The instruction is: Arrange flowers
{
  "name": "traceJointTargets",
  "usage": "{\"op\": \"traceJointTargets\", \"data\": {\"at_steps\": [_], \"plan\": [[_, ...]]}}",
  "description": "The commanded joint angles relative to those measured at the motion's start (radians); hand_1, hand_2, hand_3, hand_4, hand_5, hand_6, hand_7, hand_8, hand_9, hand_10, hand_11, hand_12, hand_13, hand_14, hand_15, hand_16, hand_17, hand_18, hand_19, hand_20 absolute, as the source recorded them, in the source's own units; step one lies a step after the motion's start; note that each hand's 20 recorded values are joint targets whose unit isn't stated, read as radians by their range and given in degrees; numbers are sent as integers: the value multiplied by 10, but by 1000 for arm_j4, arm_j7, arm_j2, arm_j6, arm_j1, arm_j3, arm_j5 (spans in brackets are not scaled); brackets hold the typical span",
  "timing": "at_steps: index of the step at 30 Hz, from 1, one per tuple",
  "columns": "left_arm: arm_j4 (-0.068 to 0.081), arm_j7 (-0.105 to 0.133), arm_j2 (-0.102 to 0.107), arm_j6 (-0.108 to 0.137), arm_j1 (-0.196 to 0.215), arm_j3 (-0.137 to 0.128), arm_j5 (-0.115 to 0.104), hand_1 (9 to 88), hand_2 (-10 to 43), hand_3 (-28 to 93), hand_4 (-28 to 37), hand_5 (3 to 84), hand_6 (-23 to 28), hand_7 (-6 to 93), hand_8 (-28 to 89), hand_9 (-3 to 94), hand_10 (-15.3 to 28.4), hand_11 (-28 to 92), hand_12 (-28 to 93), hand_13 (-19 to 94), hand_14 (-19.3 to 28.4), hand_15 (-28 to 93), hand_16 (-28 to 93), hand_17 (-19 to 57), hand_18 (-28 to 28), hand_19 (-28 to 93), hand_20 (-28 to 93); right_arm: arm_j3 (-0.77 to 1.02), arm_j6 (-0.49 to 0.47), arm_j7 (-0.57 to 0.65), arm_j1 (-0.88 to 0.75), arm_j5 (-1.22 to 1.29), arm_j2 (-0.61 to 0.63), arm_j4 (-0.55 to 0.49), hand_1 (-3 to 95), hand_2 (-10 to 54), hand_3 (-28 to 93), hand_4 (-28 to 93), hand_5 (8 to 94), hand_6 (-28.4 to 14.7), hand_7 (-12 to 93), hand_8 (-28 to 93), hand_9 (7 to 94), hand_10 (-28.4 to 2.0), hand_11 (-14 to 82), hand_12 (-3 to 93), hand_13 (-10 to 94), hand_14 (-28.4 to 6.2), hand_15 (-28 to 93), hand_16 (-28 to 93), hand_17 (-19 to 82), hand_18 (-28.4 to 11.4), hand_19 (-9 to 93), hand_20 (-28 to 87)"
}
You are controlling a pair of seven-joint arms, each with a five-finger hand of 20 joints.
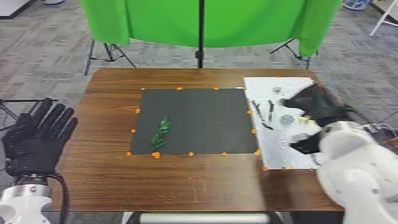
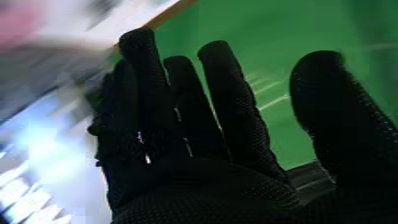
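In the head view, a green leafy sprig lies on the left part of the dark mat. On the white sheet to the right lie dark stems, a pale bluish flower and a small yellowish piece, partly hidden by the robot's right hand. That hand is over the sheet's right side. In the right wrist view, the right hand has its fingers extended and its thumb apart, holding nothing. The left hand is off the table's left edge, fingers straight and empty.
Small orange pieces line the mat's edges. The brown table extends toward the robot in front of the mat. Beyond its far edge stand a green cloth and a black stand.
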Motion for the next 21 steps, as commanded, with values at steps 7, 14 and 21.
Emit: {"op": "traceJointTargets", "data": {"at_steps": [7, 14, 21], "plan": [[-10, 10, -17, 2, 25, -2, -1, 272, 94, 787, -283, 435, 72, 73, -82, 380, 131, 133, 91, 311, 122, 135, -11, -43, 123, 272, 115, 164, 16, 96, -191, -198, 48, 63, 281, -85, 776, -226, 548, -100, 104, -94, 505, -219, 114, 159, 436, -195, 461, 151, 225, -242, 804, 362], [-9, 2, -20, 9, 18, 9, -1, 272, 94, 787, -283, 435, 73, 74, -81, 380, 132, 133, 90, 310, 124, 137, -11, -44, 123, 272, 115, 124, -23, 86, -164, -214, 27, 149, 295, -95, 771, -280, 548, -93, 108, -95, 507, -206, 122, 161, 439, -186, 464, 154, 224, -243, 803, 367], [-10, -1, -22, 16, 18, 10, -2, 272, 94, 787, -283, 436, 73, 74, -82, 380, 132, 135, 91, 311, 123, 137, -12, -44, 124, 272, 115, 100, -58, 85, -158, -248, 15, 203, 349, -95, 754, -282, 588, -80, 122, -102, 546, -195, 149, 171, 473, -171, 488, 165, 237, -241, 815, 380]]}}
